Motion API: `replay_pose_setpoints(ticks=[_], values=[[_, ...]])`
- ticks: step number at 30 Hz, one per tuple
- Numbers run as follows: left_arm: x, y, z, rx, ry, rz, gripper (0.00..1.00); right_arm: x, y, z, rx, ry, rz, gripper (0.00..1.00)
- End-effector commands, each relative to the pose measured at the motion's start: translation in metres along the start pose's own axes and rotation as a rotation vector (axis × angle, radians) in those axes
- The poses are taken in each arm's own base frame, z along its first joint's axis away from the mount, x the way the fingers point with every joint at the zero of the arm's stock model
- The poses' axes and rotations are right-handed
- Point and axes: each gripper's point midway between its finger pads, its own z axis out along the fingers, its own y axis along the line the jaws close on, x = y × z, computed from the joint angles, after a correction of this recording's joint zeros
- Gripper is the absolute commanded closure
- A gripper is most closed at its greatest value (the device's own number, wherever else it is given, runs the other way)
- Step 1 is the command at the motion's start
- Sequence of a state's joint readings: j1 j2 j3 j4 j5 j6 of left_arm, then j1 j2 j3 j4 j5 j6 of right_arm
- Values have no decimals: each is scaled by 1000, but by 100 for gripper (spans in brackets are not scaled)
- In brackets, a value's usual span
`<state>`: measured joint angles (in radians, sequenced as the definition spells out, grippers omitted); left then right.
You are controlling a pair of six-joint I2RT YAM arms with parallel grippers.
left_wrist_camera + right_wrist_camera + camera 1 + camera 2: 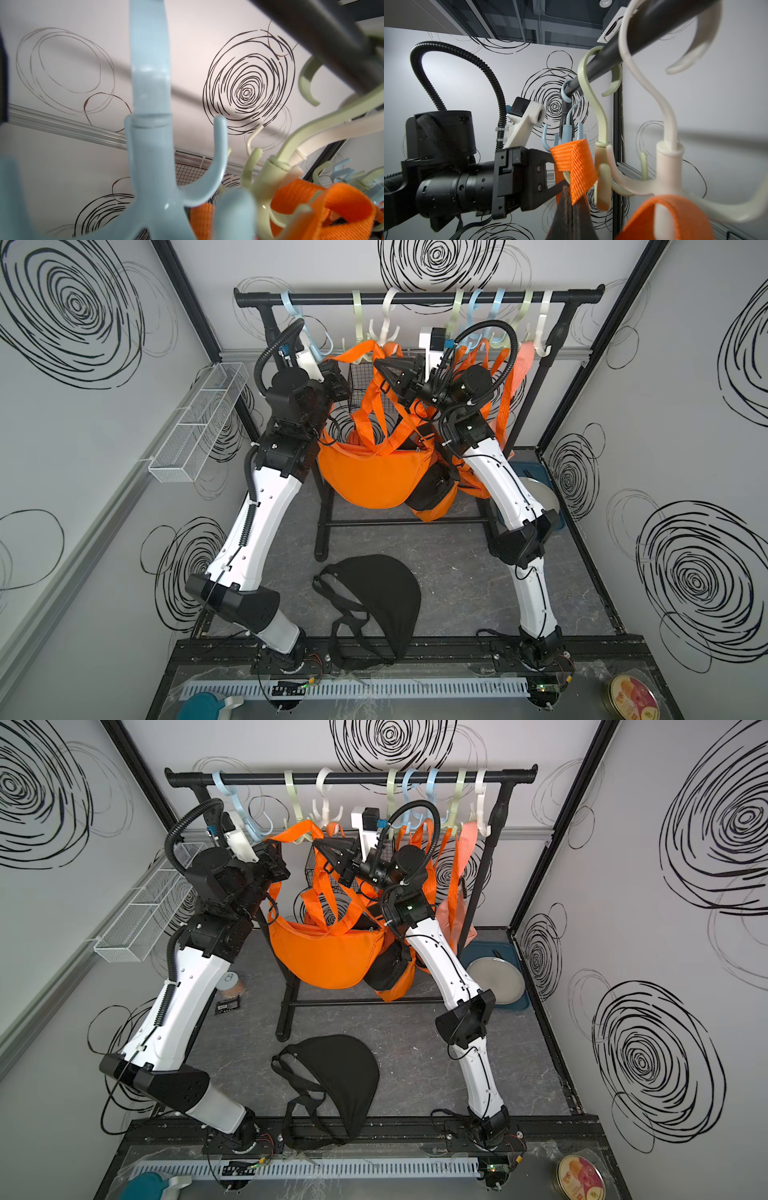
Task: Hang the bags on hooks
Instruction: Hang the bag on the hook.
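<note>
The orange bag (370, 477) (324, 961) hangs below the black rail (415, 298), and its straps run up to the hooks. My left gripper (330, 364) (560, 172) is shut on one orange strap (353, 350) (575, 162). The right gripper (376, 362) (568, 189) is shut on the same strap just beside it. That strap loops round a prong of the pale green hook (357, 319) (601, 162) (261, 182). In the left wrist view a blue hook (151, 145) fills the foreground and hides the left jaws.
A black bag (382, 597) (345, 1073) lies on the floor in front. More orange bags (498, 377) and a pink one (525, 356) hang on the right hooks. A white hook (668, 166) carries another orange strap. A white wire basket (199, 423) is on the left wall, and a plate (540, 489) at right.
</note>
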<state>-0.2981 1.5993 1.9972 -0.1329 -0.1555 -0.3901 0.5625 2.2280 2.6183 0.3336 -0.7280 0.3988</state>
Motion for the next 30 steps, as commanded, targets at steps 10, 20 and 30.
replay_pose_setpoints(ticks=[10, 20, 30], values=[[-25, 8, -4, -60, -96, -41, 100, -39, 26, 2, -40, -79, -81, 100], [-52, 2, -17, 16, -234, -132, 100, -40, 38, 11, -32, -85, -127, 100], [-52, 6, 7, 0, -207, -126, 100, -43, 40, 11, -31, -99, -134, 100]])
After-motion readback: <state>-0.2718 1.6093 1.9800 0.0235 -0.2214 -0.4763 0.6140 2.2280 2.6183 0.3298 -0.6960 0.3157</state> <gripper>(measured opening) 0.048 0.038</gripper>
